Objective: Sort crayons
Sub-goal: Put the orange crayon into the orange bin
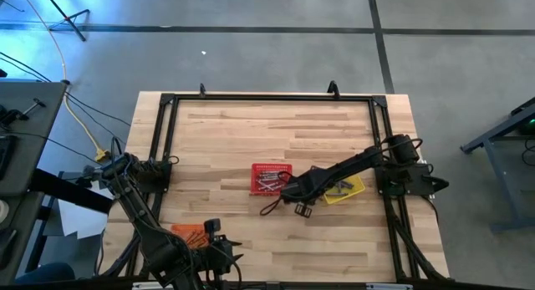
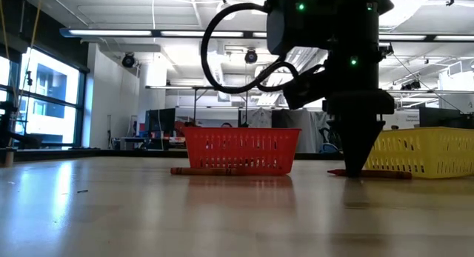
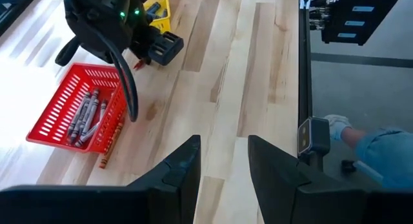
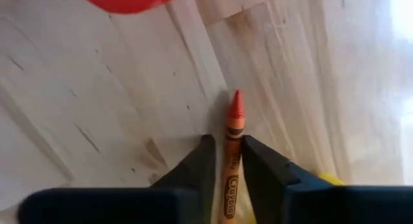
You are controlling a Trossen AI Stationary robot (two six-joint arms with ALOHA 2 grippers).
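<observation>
A red-orange crayon (image 4: 232, 153) lies flat on the wooden table between the red basket (image 1: 270, 178) and the yellow basket (image 1: 347, 190). My right gripper (image 4: 227, 161) points straight down over it and is closing on it; in the low view its tip (image 2: 354, 170) stands on the table. Several grey crayons (image 3: 86, 114) lie in the red basket, and another crayon (image 3: 111, 146) lies on the table against that basket's near wall. My left gripper (image 3: 224, 166) hangs open above the table's near left part with nothing between its fingers. My right gripper has the crayon's paper-wrapped shaft (image 4: 233, 139) between its two fingers, behind the bare pointed tip (image 4: 236, 102). The fingers come from above, pointing down, and lie across the crayon. The crayon lies level on the table, both ends (image 2: 392, 174) sticking out past the fingers.
An orange basket (image 1: 191, 233) sits near the table's front left, beside my left arm. A black frame (image 1: 267, 96) runs along the table's far and side edges. A person's hand and sleeve (image 3: 361, 137) show beyond the table's edge. Bare wood lies in front of the baskets.
</observation>
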